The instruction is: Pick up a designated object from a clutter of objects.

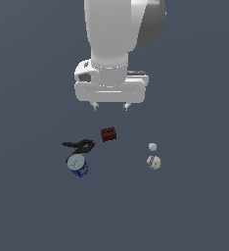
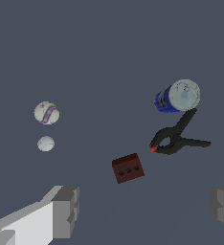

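So the claw [image 1: 110, 106] is hanging above the grey worktop [image 1: 194, 206] with its fingers spread wide and nothing between them. In the wrist view you can see one finger [image 2: 66, 210] at each edge of the picture with a big gap in the middle.

The thing it wants, the little red-brown brick [image 1: 108, 134] with a row of holes in one face, sits on the worktop under the claw, roughly in line with it. It's turned a bit askew in the wrist view [image 2: 128, 168], so the fingers don't look squared up to its sides.

What I'd worry about: the black clamp [image 1: 78, 144] with the orange tip is lying just beside the brick, tip pointing at it (close, though I can't see them touching). If the claw drops without lining up, a finger could land on the brick's corner and skid it into the clamp, or nudge the clamp itself. The blue can [image 1: 78, 166] right behind the clamp could roll too.

The white ball [image 1: 153, 162] and small pale ball [image 1: 152, 146] are well apart on the other side, no trouble there.
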Robot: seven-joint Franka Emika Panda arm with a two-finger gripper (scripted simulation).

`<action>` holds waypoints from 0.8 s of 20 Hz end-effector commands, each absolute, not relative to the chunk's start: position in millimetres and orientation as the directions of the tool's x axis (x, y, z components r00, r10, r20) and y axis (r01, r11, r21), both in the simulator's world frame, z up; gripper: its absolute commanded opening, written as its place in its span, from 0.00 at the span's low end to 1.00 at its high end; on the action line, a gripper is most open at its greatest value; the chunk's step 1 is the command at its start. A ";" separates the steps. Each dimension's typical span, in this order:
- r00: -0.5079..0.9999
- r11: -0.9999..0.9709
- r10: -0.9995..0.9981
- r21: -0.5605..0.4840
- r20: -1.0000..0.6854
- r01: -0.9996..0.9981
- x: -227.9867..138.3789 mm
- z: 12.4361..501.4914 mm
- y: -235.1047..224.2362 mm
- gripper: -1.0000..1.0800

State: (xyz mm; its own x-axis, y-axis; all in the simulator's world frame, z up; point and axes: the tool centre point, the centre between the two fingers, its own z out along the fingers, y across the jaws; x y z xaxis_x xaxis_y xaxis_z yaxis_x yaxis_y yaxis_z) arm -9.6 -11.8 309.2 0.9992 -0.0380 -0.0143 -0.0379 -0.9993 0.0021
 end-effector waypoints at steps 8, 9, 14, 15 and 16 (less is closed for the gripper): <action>0.997 -0.996 -0.082 -0.023 -0.005 -0.082 -9.1 316.6 -20.9 0.96; 0.996 -0.996 -0.089 -0.027 -0.004 -0.089 -9.0 318.2 -22.5 0.96; 0.996 -0.995 -0.094 -0.033 -0.002 -0.094 -9.0 321.0 -24.6 0.96; 0.996 -0.995 -0.095 -0.032 -0.002 -0.095 -9.0 320.3 -24.3 0.96; 0.995 -0.995 -0.097 -0.032 -0.002 -0.097 -9.0 319.5 -24.1 0.96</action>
State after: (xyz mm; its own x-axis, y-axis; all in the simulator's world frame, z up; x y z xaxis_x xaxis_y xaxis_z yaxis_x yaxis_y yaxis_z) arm -8.9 -24.5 320.4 0.9954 -0.0956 -0.0013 -0.0955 -0.9949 -0.0322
